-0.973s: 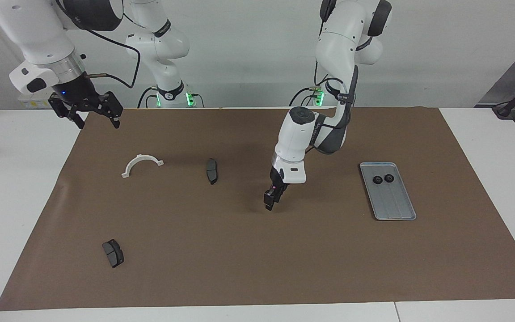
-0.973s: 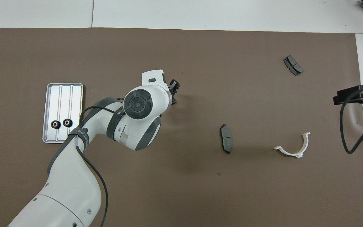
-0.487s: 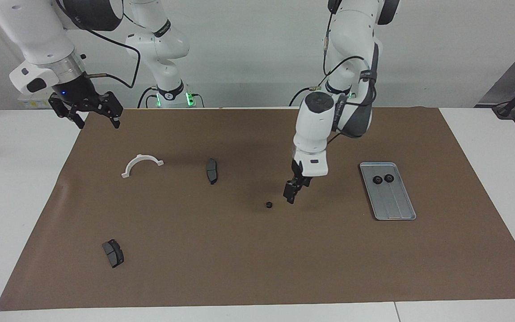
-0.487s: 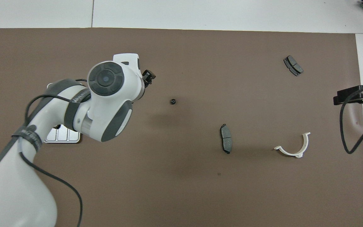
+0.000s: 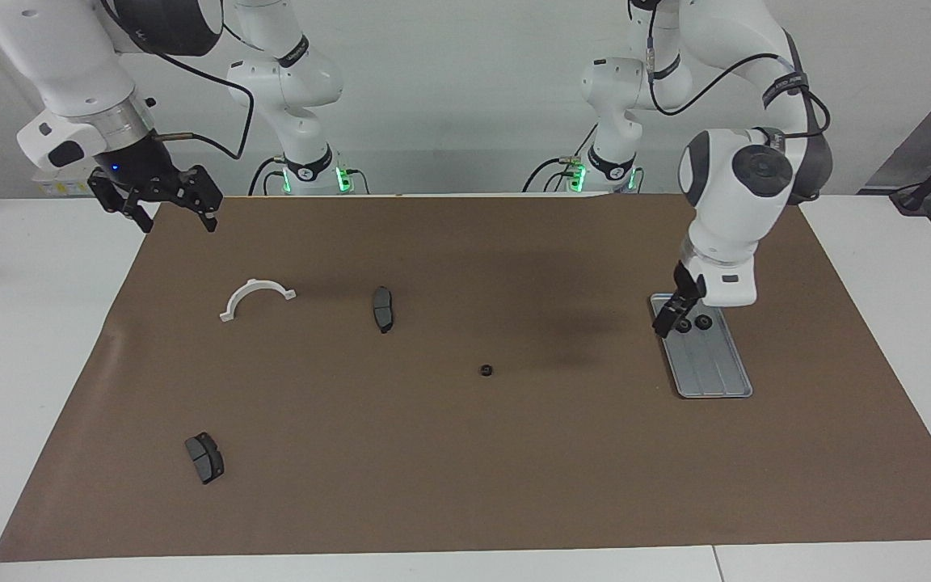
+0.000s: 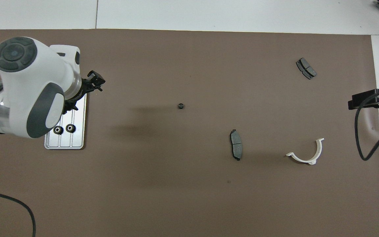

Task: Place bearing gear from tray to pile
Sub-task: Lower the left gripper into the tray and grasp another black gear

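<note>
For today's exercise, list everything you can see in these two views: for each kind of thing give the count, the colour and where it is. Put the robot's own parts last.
flat ridged metal tray: one, silver-grey, on the mat toward the left arm's end.
small round bearing gears on the tray: two, black, side by side at its end nearer the robots.
small loose bearing gear: one, black, on the mat near the middle.
brake pads: two, dark grey, one beside the white bracket, one farther from the robots.
curved plastic bracket: one, white, toward the right arm's end.
mat: one, brown, covering the white table.
left gripper: open, over the tray.
right gripper: open, waiting over the mat's corner.
</note>
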Action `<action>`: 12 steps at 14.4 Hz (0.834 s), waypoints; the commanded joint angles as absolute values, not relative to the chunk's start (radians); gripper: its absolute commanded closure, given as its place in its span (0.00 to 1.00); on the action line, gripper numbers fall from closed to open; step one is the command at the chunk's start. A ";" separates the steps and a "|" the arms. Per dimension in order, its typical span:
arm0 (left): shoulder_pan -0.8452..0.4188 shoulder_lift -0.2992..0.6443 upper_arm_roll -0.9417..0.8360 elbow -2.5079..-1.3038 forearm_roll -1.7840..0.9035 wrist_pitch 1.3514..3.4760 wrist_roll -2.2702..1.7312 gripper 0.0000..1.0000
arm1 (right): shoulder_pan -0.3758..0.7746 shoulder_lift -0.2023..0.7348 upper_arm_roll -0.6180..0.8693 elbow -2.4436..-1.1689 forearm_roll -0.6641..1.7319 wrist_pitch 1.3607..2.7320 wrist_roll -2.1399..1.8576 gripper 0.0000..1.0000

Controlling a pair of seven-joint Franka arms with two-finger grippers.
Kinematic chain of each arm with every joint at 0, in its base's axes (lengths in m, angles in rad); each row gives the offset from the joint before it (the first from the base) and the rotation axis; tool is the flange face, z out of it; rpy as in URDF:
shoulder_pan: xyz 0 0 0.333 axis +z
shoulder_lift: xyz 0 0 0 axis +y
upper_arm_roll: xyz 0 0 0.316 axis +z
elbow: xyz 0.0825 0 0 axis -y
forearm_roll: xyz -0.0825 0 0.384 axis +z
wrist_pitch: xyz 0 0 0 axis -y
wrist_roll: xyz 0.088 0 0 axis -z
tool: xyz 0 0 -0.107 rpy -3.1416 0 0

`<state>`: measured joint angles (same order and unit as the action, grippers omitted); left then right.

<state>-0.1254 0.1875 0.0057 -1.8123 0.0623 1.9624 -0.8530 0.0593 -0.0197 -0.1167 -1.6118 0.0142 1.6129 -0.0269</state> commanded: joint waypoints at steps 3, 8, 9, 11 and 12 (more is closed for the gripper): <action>0.018 0.046 -0.006 -2.187 0.066 2.266 -0.828 0.00 | 0.057 -0.044 -0.115 -1.637 0.032 1.609 -0.017 0.00; 0.018 0.070 -0.008 -2.292 0.066 2.454 -1.101 0.13 | 0.057 -0.044 -0.115 -1.637 0.032 1.609 -0.017 0.00; -0.003 0.075 -0.008 -2.298 0.066 2.473 -1.118 0.17 | 0.057 -0.044 -0.117 -1.637 0.032 1.611 -0.017 0.00; -0.014 0.092 -0.008 -2.312 0.066 2.496 -1.127 0.23 | 0.057 -0.044 -0.117 -1.637 0.032 1.609 -0.017 0.00; -0.012 0.094 -0.008 -2.313 0.066 2.508 -1.127 0.26 | 0.057 -0.044 -0.117 -1.637 0.032 1.609 -0.017 0.00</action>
